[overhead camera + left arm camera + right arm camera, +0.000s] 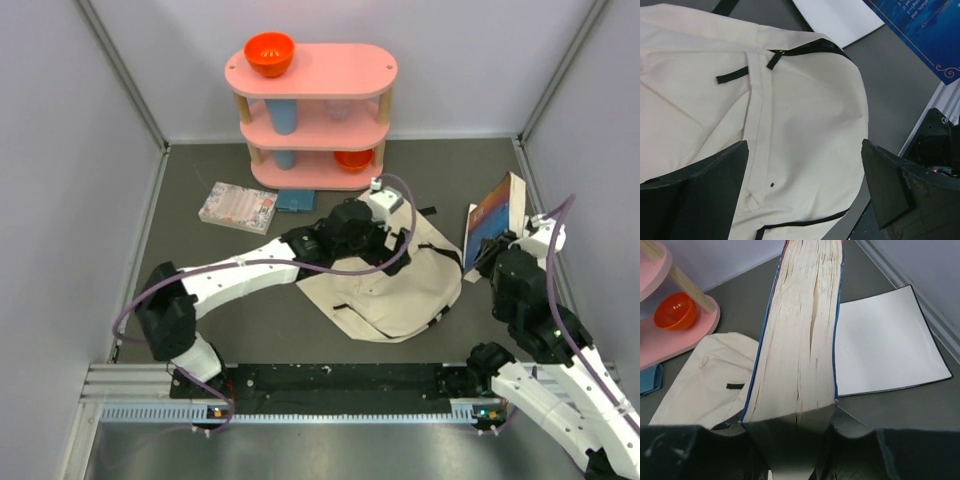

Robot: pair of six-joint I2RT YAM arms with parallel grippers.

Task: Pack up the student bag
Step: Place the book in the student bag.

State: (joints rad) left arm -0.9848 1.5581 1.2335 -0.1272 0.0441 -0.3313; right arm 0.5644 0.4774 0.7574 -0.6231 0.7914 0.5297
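Nearest, the right fingers [790,440] clamp a thick blue-covered book [800,330] on end, while the left fingers [705,185] hover spread wide over the cream canvas student bag [390,290] lying flat mid-desk [250,320], so loading looks imminent and next calls for holding its mouth open.

We see a dark grey worktop [260,320] closed in by plain, pale lilac-grey walls [50,150] on three sides, joined by metal corner posts [122,72]. A pink three-tier shelf [335,70] with wooden uprights stands against the back wall. Light is even and soft.
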